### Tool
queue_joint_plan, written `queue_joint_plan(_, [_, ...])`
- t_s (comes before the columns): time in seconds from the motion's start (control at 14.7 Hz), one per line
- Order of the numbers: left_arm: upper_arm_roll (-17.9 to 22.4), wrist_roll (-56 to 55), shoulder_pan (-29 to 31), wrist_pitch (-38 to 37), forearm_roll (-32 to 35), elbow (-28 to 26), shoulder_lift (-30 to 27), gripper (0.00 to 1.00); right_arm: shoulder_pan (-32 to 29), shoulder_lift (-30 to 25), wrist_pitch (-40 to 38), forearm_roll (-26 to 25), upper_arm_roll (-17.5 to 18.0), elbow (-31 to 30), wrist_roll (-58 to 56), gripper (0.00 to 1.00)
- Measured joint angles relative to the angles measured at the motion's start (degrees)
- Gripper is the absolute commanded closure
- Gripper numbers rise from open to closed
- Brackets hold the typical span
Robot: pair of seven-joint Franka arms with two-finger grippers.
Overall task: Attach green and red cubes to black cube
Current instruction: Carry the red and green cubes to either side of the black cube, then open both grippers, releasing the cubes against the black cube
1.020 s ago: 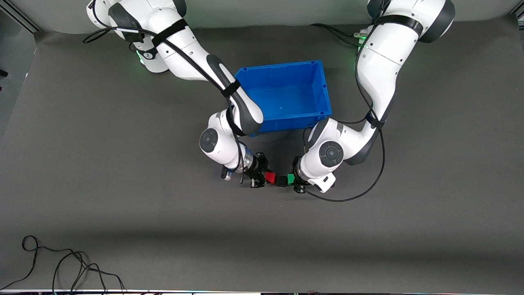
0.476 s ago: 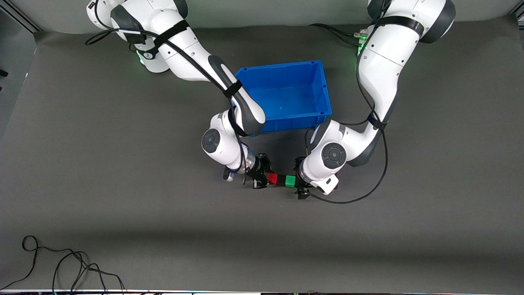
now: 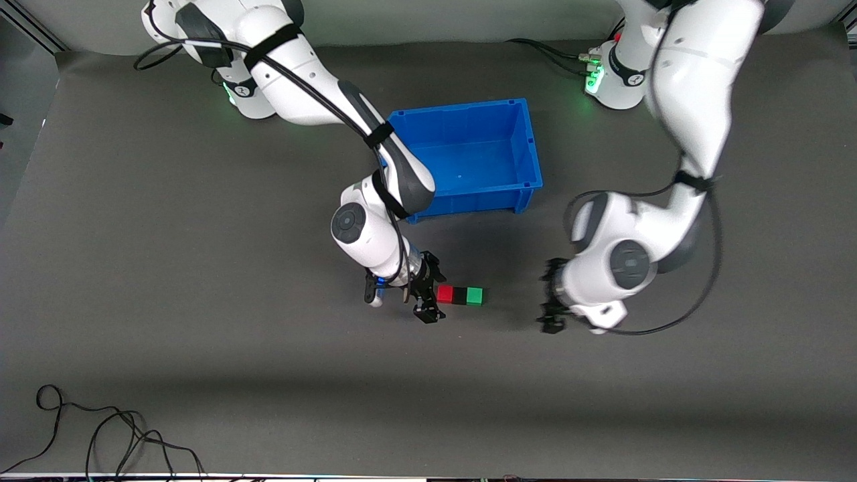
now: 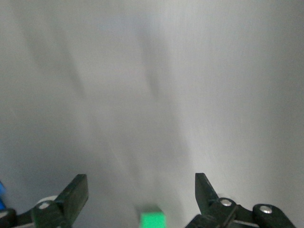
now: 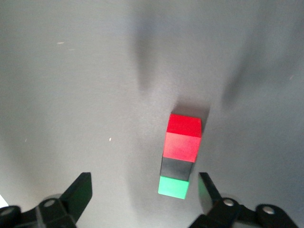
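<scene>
Cube row: red cube, black cube and green cube lie in one straight line on the surface, touching face to face, the black one in the middle; the row sits nearer the front camera than the blue bin, a short way off it

Task state: judged from how they lie, both coloured cubes are already joined to the black cube; whether the joints hold cannot be seen

Right gripper: raised above the red end of the row, well clear of it; fingers spread apart and empty; its wrist view shows the row lying free between the two fingers

Left gripper: over bare surface toward the left arm's end, well apart from the green cube; fingers apart, nothing held; only the green cube shows in its wrist view

Handling: the cubes look small, rigid and light, with flat smooth faces; likely easy to nudge out of line; a sideways knock at one end could break the chain

Where to take hold: across two parallel side faces of the black middle cube, or end to end along the row so the squeeze presses the joints together

Blue bin: open and empty, nearer the arms' bases than the row
</scene>
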Motion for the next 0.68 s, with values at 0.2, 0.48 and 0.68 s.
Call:
queue_joint_plan(0.2, [0.19, 18.19, 7.80, -4.85, 1.94, -7.08, -7.19, 0.00, -2.04, -5.09, -11.14, -9.79, -0.40, 1.72, -2.49, 0.00])
queue_joint_plan(0.48, [0.16, 42.70, 15.26, -14.74, 4.58, -8.69, -15.96, 0.00, -8.50, -15.31, -30.98, -11.70, -1.36, 2.24, -20.53, 0.00])
queue_joint_plan(0.68, [0.19, 63.58, 21.66, -21.45, 4.07, -9.01, -22.84, 0.00, -11.03, -22.70, -43.29, -16.99, -5.14, 2.15, -35.15, 0.00])
